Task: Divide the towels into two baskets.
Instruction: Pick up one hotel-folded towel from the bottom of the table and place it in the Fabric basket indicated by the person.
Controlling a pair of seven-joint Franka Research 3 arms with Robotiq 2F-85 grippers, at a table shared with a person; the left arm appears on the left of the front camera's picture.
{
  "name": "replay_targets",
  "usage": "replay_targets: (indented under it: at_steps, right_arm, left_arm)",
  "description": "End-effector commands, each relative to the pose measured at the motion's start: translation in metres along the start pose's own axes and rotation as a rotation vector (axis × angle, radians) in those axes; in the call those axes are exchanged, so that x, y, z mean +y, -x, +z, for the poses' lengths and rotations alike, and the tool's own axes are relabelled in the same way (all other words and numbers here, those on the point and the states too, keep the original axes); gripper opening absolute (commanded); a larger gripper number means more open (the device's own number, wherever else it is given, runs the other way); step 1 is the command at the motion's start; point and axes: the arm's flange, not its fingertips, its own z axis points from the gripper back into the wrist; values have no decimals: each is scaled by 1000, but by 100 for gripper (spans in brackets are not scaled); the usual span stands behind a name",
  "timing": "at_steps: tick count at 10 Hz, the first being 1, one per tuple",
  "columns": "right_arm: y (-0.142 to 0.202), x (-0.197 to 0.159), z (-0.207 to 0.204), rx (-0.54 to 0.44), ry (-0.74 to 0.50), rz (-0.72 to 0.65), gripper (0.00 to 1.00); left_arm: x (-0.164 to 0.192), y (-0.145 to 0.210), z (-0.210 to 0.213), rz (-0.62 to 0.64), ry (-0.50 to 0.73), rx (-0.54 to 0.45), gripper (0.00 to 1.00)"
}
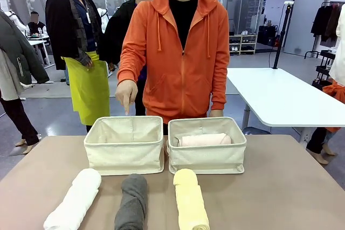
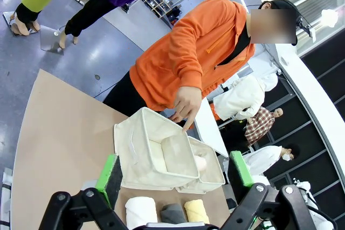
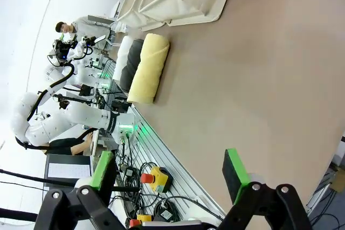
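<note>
Your left pincer and right pincer both hang spread, holding nothing. The pink towel lies in the right basket. The left basket is empty, and a person's hand points into it. The white towel, grey towel and yellow towel wait on the brown desk. Behind it is a busy hall.

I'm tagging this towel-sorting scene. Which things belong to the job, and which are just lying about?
Job: white rolled terry towel, dark grey rolled towel, pale yellow rolled towel, pale pink rolled towel, left cream canvas basket, right cream canvas basket, person's pointing hand.
Lying about: white table behind, red push button.
</note>
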Motion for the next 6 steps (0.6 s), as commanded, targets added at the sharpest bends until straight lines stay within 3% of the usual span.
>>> replay_targets:
  at_steps: [1,6]
  right_arm:
    - [1,2,0,21,0,-5,100]
    - [1,2,0,21,0,-5,100]
  left_arm:
    - [0,-1,1,2,18,-12,100]
    - [0,-1,1,2,18,-12,100]
